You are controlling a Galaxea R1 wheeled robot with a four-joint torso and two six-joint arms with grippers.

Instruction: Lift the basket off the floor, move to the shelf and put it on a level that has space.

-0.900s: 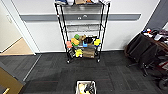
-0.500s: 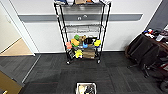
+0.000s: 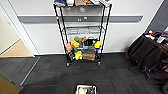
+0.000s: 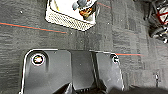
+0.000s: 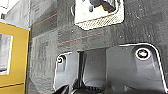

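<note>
we see open dark carpet floor (image 3: 117, 75) between the basket (image 3: 86, 89) at our feet and the shelf (image 3: 82, 32) against the white wall (image 3: 40, 37). a dark chair (image 3: 147, 56) crowds the right side, a doorway to tan wood flooring (image 3: 17, 50) opens left. we cannot tell how our fingers stand. the basket (image 4: 72, 12) sits on the carpet, holding small items; one middle level (image 3: 82, 31) looks bare.

Even, diffuse indoor lighting is observed; no hard shadows are cast on the floor (image 3: 50, 72). The head view is soft throughout, with wide-angle bowing seen at the shelf (image 3: 82, 32) posts. Overexposure is noted on the basket (image 4: 71, 13) interior in both wrist views, where blur is noted.
</note>
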